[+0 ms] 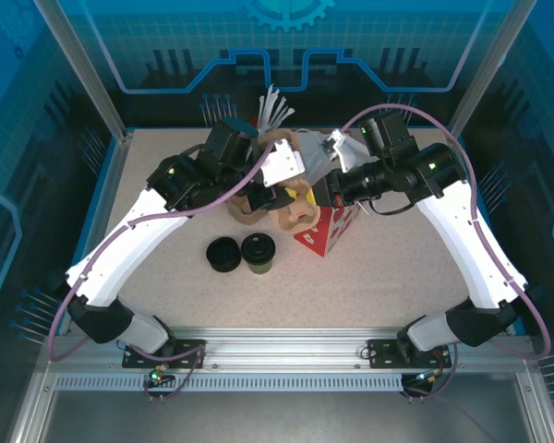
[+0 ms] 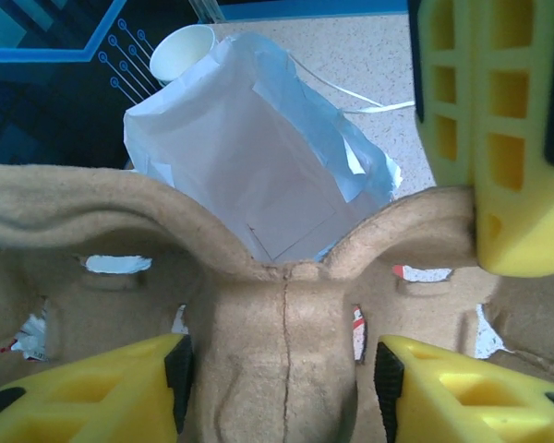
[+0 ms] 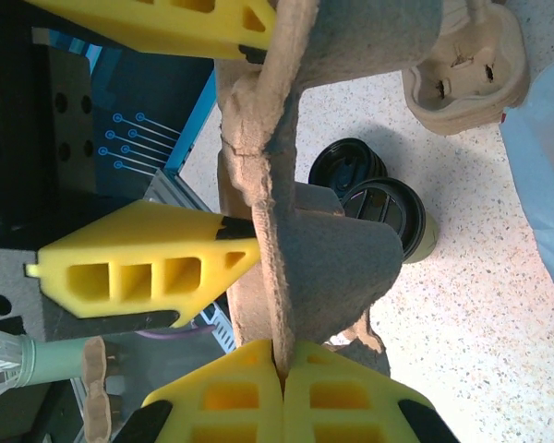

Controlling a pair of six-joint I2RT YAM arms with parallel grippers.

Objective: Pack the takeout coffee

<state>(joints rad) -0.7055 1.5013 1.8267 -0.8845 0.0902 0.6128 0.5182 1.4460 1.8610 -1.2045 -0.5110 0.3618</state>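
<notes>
fibrous moulded-pulp carrier (image 3: pixel 323 268) pinched in right hand (image 3: pixel 282 369); left hand (image 2: pixel 277 360) straddles its ridge, grip unclear.

Bright even overhead light, blue cast off the walls (image 1: pixel 37 111), soft shadows on the table (image 1: pixel 397 268), wrist views a bit grainy, cardboard carrier (image 2: pixel 286 351) crisp at 6 o'clock, stuff toward 2 o'clock mushy

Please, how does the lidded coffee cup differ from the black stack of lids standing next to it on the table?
The coffee cup shows an olive-brown wall below its lid; the lid stack is black all over. The coffee cup stands taller; the lid stack is squat. Both stand upright on the table, side by side, with round black tops.
</notes>
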